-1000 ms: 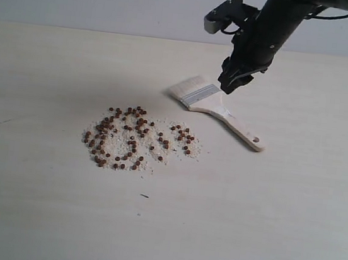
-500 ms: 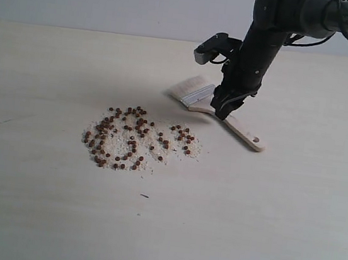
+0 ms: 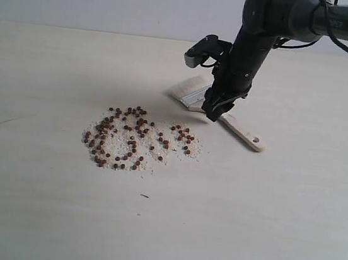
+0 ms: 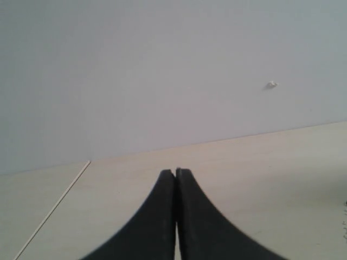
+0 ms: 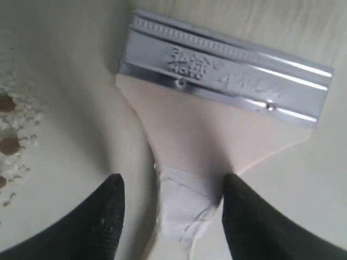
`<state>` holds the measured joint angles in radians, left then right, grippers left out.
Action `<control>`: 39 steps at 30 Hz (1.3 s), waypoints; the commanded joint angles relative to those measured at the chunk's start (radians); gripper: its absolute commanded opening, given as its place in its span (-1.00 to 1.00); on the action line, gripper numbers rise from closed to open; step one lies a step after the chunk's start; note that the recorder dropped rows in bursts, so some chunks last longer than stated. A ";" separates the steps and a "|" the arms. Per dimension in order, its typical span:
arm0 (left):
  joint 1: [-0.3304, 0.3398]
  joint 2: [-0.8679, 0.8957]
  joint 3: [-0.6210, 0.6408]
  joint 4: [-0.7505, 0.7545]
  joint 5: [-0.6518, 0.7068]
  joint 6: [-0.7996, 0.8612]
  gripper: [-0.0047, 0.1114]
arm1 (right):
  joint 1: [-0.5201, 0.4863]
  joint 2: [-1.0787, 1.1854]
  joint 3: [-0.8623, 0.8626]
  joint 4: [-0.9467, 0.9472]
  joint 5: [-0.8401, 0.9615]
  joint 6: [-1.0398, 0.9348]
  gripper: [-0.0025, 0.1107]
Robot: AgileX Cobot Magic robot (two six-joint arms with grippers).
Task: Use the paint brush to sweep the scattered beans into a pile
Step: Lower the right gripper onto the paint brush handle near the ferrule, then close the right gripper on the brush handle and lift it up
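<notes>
Right end effector point(image 3: 212, 112) is covering paint brush point(image 3: 240, 130) neck, 2 o'clock from the beans point(image 3: 131, 139); right wrist view is cropping its bristles.

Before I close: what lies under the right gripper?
The taped neck of the brush, just behind its ferrule, lies between the open fingers of the right gripper. The table beneath the brush is covered; finger contact with it cannot be seen.

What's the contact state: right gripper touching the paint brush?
Cannot tell. Right wrist view: the open right gripper straddles the paint brush handle; one finger shows bare table between, the other's edge meets the handle outline, contact unclear.
</notes>
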<state>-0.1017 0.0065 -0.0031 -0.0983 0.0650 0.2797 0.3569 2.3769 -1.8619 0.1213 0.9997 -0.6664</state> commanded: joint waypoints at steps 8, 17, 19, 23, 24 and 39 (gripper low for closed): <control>-0.003 -0.006 0.003 0.002 -0.007 0.001 -0.92 | 0.004 0.010 -0.009 -0.066 -0.002 0.048 0.07; -0.003 -0.006 0.003 0.002 -0.007 0.001 -0.92 | 0.004 0.012 -0.009 -0.016 -0.031 0.088 0.09; -0.003 -0.006 0.003 0.002 -0.007 0.001 -0.92 | 0.004 0.012 -0.009 -0.025 -0.027 0.092 0.09; -0.003 -0.006 0.003 0.002 -0.007 0.001 -0.92 | 0.004 0.016 -0.009 -0.025 -0.027 0.094 0.09; -0.003 -0.006 0.003 0.002 -0.007 0.001 -0.92 | 0.004 0.018 -0.009 -0.025 -0.027 0.094 0.09; -0.003 -0.006 0.003 0.002 -0.007 0.001 -0.92 | 0.004 0.044 -0.009 -0.053 -0.021 0.124 0.01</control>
<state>-0.1017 0.0065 -0.0031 -0.0983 0.0650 0.2797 0.3592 2.4048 -1.8739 0.0918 0.9794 -0.5520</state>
